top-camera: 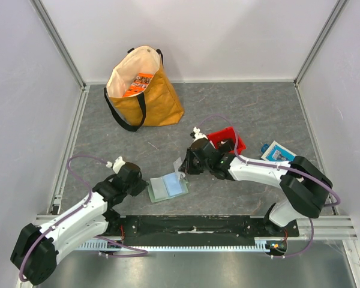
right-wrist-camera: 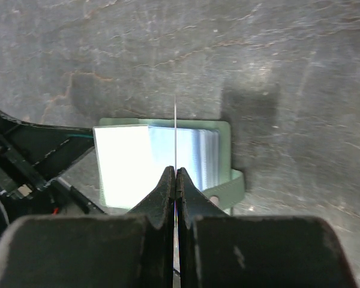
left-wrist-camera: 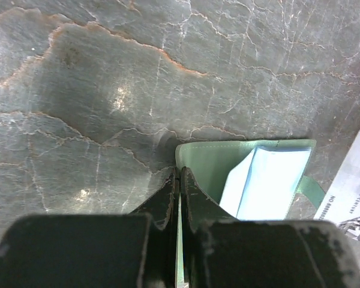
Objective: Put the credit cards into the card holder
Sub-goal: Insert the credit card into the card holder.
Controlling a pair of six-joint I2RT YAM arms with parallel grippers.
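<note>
- Starting at the left, we see a white wall and its metal rail (top-camera: 69, 150) running close along the outer side of the left arm, with a strip of bare grey surface (top-camera: 102, 138) between them.
- Far back on that side a tan tote bag (top-camera: 153, 99) stands open, well apart from both arms. Open stone-patterned surface lies between it and the work.
- The left end effector (left-wrist-camera: 179, 175) is pressed together at the left edge of the card holder (top-camera: 159, 191), by its far-left corner. In the left wrist view the pale green edge runs between its fingers.
- The card holder lies open and flat at the near middle of the surface, just beyond the black base bar (top-camera: 192, 225). Its far edge faces free room.
- The holder's own light blue plastic sleeves lie on its right half.
- The right end effector (right-wrist-camera: 175, 174) hangs over the holder's right side, pinching a whitish credit card (top-camera: 179, 167) that stands upright and shows edge-on in the right wrist view. We cannot tell whether its lower end touches the holder.
- A red bin (top-camera: 229, 139) sits just behind the right wrist.
- A blue-and-white box (top-camera: 278, 152) lies to the right of the bin and apart from it, near the right arm's elbow.
- The right wall closes the space just past the box.
</note>
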